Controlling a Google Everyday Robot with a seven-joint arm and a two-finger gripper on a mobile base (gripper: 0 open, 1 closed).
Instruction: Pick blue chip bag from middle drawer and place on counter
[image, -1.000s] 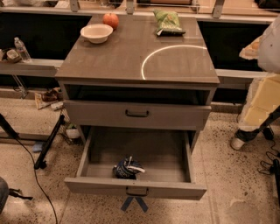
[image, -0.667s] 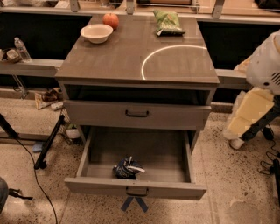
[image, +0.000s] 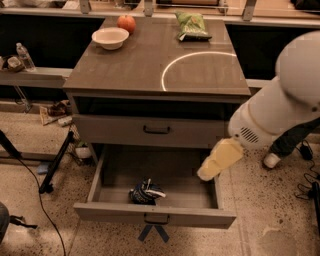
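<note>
Reads as light, soft, slippery foil, so best pinching bag (image: 146, 192) by crumpled top, front of drawer (image: 155, 216); gripper (image: 212, 166) over drawer's right side, open-or-closed impossible to tell.

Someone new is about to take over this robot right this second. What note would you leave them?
Gripper: above the right side of the open middle drawer, apart from the bag.
Blue chip bag: lying in the drawer, front centre.
Counter: has no blue bag on it.
Done: drawer is open.
Left: reach the bag, grasp it, lift it, set it on the counter.
</note>
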